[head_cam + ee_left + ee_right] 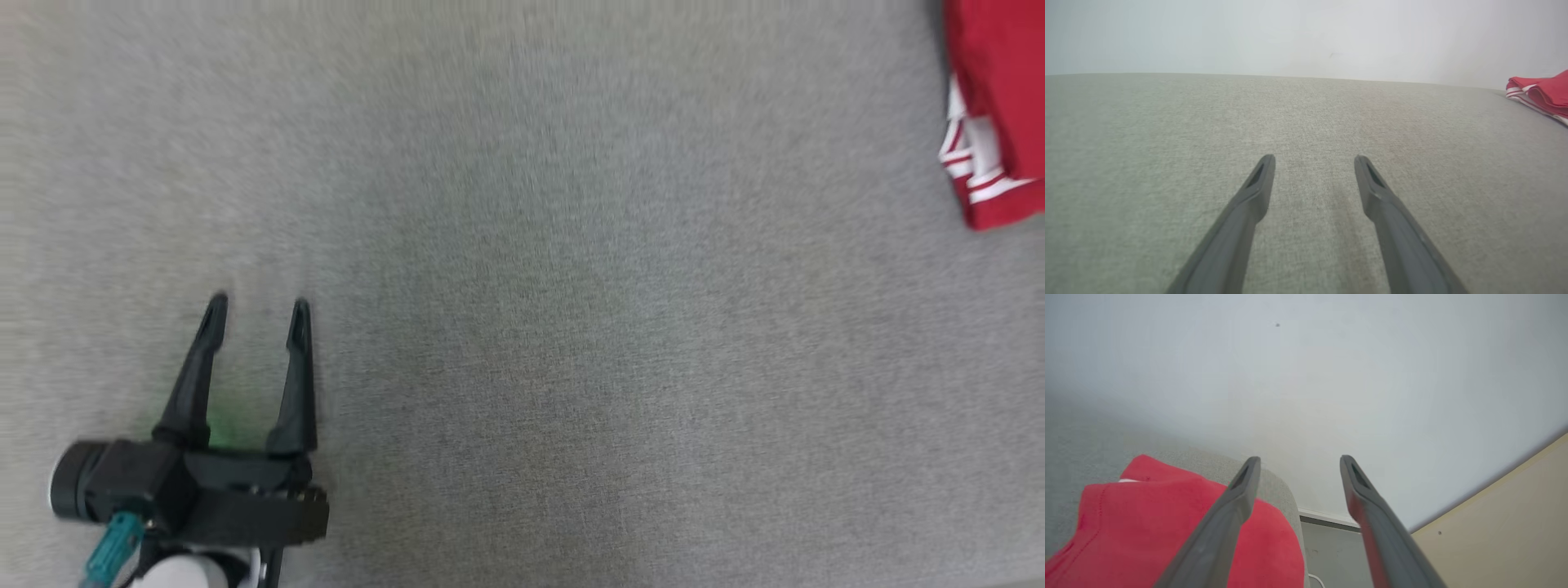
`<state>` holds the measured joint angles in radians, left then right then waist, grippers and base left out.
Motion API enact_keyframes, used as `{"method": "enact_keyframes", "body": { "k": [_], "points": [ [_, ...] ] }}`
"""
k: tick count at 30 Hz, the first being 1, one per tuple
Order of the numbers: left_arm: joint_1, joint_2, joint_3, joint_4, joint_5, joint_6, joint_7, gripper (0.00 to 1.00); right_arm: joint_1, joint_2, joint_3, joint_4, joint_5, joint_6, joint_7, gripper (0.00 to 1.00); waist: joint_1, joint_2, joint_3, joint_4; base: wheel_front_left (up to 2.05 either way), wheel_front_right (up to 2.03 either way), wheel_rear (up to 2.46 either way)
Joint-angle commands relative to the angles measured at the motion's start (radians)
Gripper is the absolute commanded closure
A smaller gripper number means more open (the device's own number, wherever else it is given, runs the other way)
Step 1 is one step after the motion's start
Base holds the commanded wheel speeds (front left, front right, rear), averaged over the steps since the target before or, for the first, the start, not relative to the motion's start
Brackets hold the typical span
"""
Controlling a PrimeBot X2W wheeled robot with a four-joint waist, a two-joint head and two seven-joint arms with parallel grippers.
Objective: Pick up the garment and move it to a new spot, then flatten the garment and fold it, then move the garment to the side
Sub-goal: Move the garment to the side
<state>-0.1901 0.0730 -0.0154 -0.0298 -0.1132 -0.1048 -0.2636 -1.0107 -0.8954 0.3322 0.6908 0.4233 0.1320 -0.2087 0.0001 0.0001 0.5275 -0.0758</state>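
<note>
L gripper (258,306) sits low at the near left, fingers spread wide, nothing btwn them, so empty. It's over the grey cloth surface (571,343); can't tell if it touches. Ahead of its tips and either side of it there's bare grey weave, nothing within reach. The garment (996,106), red w/ white stripes, lies well off to that hand's right and somewhat ahead of its tips, at the far right end of the surface. From the L wrist cam it reads as a low stack w/ layered edges, so prob. folded already and parked at the side. R gripper (1300,459) hangs over it: jaws wide apart, gripping nothing. The red cloth is below and left of its left finger, apart from the tips as far as I can tell. Beyond its tips is a pale wall (1331,375), and down to its right a beige panel (1502,522), so the garment sits close by the surface's rounded edge. Handling, my guess: light, soft, limp knit, not fragile, not slippery. The textured surface will likely drag on it rather than let it slide. Pinch one layer and the rest will sag and the fold opens. If it needs another move, take it at the folded edge nearest the R hand, through all layers, ideally two corners w/ both hands. Keep it low and don't nudge it toward the drop on the R hand's right.
</note>
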Motion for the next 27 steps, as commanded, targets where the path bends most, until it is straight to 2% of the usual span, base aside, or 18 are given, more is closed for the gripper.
{"method": "enact_keyframes", "body": {
  "k": [1,5,10,22,25,27],
  "points": [
    [0.021,-0.003,0.008,0.003,-0.005,0.007,0.0,0.0,0.009,0.018,0.003,-0.009,0.002,-0.003,-0.012,0.0,-0.0001,-0.0001,-0.096,0.021,0.0,0.0,0.0],
    [0.074,-0.006,0.03,0.018,-0.014,0.015,0.0,0.0,0.053,0.097,0.002,-0.045,-0.012,-0.003,-0.041,0.0,-0.0001,-0.0001,-0.176,0.031,0.0,0.0,0.0],
    [0.145,-0.008,0.065,0.035,-0.026,0.021,0.0,0.0,0.141,0.226,-0.041,-0.109,-0.037,-0.003,-0.055,0.0,-0.0001,-0.0001,-0.269,0.032,0.0,0.0,0.0],
    [0.214,-0.016,0.078,0.072,-0.043,0.025,0.0,0.0,0.529,0.491,-0.232,-0.349,-0.106,-0.003,-0.057,0.0,-0.0001,-0.0001,-0.41,0.077,0.0,0.0,0.0],
    [0.219,-0.018,0.078,0.078,-0.045,0.025,-0.001,0.0,0.636,0.54,-0.264,-0.404,-0.125,-0.003,-0.057,0.0,-0.0001,-0.0001,-0.426,0.084,0.0,0.0,0.0],
    [0.219,-0.018,0.077,0.081,-0.044,0.023,0.0,0.0,0.668,0.551,-0.272,-0.417,-0.134,-0.003,-0.057,0.0,-0.0001,-0.0001,-0.431,0.087,0.0,0.0,0.0]
  ]
}}
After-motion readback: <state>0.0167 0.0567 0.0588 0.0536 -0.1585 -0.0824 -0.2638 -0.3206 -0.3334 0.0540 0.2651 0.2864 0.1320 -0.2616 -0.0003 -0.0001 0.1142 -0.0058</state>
